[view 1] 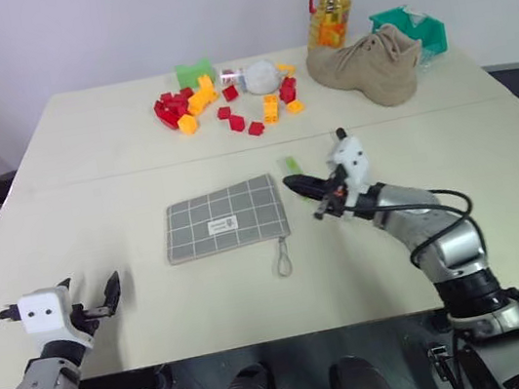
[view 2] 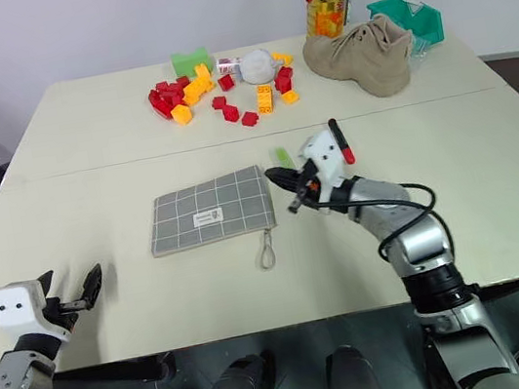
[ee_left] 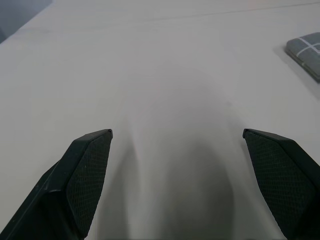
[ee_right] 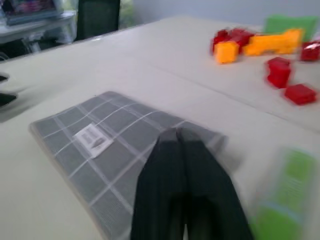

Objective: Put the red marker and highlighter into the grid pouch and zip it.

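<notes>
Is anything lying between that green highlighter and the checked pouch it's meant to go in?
Nothing lies on the table between the highlighter and the grid pouch. Only the right pincer, shut, hovers over that gap, at the pouch's right end.

My right gripper [view 2: 277, 180] is pinched closed, right by the end of the grid pouch [view 2: 209, 210]. The highlighter [view 2: 282, 156] and the red marker [view 2: 340, 141] lie close by. My left gripper [view 2: 69, 287] is wide open, far off.

My left hand [view 1: 91, 298] hovers low with fingers spread wide; my right hand [view 1: 300, 186] reaches forward-left, fingers pressed together.
</notes>
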### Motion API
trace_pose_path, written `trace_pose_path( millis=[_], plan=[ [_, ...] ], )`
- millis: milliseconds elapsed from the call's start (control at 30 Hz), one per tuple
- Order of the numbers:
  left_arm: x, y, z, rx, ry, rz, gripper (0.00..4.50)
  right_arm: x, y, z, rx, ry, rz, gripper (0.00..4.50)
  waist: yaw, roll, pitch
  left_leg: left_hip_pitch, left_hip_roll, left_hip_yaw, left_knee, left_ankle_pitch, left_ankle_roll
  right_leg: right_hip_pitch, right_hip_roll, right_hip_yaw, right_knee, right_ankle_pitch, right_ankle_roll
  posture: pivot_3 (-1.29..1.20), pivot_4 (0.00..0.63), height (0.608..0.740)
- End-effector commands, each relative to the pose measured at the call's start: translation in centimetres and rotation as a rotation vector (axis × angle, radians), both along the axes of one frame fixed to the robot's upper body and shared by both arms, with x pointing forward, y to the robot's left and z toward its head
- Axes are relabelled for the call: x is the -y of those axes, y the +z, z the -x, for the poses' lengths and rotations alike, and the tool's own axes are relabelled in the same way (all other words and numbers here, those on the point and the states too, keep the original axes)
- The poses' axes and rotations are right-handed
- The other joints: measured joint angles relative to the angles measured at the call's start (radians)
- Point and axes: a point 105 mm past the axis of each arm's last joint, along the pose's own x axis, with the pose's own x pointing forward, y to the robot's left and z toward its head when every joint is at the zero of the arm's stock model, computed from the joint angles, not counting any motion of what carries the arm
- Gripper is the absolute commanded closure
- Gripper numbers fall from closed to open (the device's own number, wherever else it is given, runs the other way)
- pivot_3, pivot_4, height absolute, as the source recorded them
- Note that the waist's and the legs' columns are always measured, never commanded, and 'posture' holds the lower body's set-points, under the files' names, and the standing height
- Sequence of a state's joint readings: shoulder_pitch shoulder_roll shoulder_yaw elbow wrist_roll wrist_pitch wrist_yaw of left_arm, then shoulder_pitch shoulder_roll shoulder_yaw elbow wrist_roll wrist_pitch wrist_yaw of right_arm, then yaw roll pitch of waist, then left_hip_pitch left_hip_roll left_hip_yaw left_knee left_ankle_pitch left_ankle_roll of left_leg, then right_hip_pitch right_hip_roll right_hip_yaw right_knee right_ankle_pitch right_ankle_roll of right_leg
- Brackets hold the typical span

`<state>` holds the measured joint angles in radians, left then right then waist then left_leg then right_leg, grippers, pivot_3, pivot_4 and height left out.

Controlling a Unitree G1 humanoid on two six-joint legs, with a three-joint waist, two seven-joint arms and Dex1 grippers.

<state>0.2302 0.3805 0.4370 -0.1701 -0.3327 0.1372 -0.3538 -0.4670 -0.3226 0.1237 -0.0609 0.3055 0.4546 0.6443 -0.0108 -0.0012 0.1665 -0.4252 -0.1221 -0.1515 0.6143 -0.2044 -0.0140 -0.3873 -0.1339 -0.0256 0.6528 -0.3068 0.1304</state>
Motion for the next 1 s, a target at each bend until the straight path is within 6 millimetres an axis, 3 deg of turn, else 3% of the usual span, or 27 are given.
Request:
trace_pose_path(
  millis=[33, 167, 333, 567, 667, 1000],
  plan=[
    [0.4, 1.3, -0.3, 0.045, -0.047, -0.068, 0.00, -1.5, -1.3, -1.1, -0.015, -0.056, 0.078, 4.47, -0.001, 0.000, 0.000, 0.000, 0.000, 0.000, 0.000, 0.000, 0.000, 0.000, 0.000, 0.000, 0.000, 0.000, 0.000, 0.00, 0.150, 0.740],
    [0.5, 2.0, -0.6, 0.047, -0.119, -0.158, 0.00, -2.9, -4.0, -1.5, -0.105, -0.061, 0.143, 4.47, -0.002, 0.000, 0.000, 0.000, 0.000, 0.000, 0.000, 0.001, -0.001, -0.001, 0.000, 0.000, 0.001, 0.000, 0.000, 0.00, 0.150, 0.740],
    [0.6, 1.8, -1.1, 0.004, -0.247, -0.324, 0.00, -3.4, -5.4, -1.7, -0.165, -0.080, 0.165, 4.47, -0.004, 0.000, 0.000, 0.000, 0.000, 0.001, -0.001, 0.001, -0.001, -0.002, 0.001, 0.001, 0.002, 0.000, 0.000, 0.00, 0.150, 0.740],
    [2.5, 1.6, -3.5, 0.037, -0.480, -0.581, 0.00, -3.9, -5.4, -1.7, -0.169, -0.079, 0.153, 4.47, -0.004, 0.000, -0.001, 0.002, 0.000, 0.001, -0.001, 0.002, -0.002, -0.002, 0.002, 0.001, 0.003, 0.001, -0.001, 0.00, 0.150, 0.740],
    [5.0, 1.6, -5.6, 0.112, -0.632, -0.700, 0.00, -4.2, -5.5, -1.7, -0.170, -0.075, 0.153, 4.47, -0.002, 0.000, -0.001, 0.002, 0.000, 0.001, -0.002, 0.002, -0.003, -0.002, 0.001, 0.001, 0.004, 0.001, -0.001, 0.00, 0.150, 0.740],
    [8.3, 1.3, -8.6, 0.233, -0.861, -0.859, 0.00, -3.8, -5.6, -1.4, -0.169, -0.103, 0.157, 4.47, -0.007, -0.001, -0.002, 0.002, 0.000, 0.001, -0.001, 0.003, -0.004, -0.004, 0.001, 0.001, 0.009, 0.001, -0.001, 0.00, 0.150, 0.740]
  ],
)
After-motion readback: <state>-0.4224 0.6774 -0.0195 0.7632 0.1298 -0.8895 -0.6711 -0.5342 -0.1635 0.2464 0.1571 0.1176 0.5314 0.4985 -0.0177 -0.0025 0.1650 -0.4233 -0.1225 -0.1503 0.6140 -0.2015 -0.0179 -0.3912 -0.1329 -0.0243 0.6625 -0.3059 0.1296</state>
